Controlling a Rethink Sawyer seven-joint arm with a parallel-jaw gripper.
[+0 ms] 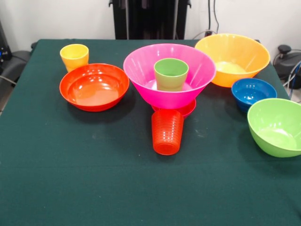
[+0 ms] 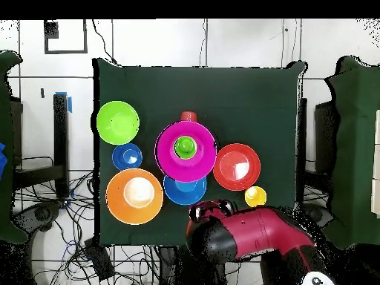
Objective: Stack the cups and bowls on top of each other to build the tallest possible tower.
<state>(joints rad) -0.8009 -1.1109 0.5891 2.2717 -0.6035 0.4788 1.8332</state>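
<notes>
Light green cup stands upright inside large pink bowl; orange-red cup just beside.

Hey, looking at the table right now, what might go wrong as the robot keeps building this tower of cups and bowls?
1. The large pink plastic bowl rests on a much smaller red base, so pressing on its rim may tip it.
2. The ribbed orange-red plastic cup lies on its side right against that stack; reaching for it could nudge the tower.
3. The light green plastic cup sits loose inside the pink bowl and may topple if the bowl shifts.
</notes>
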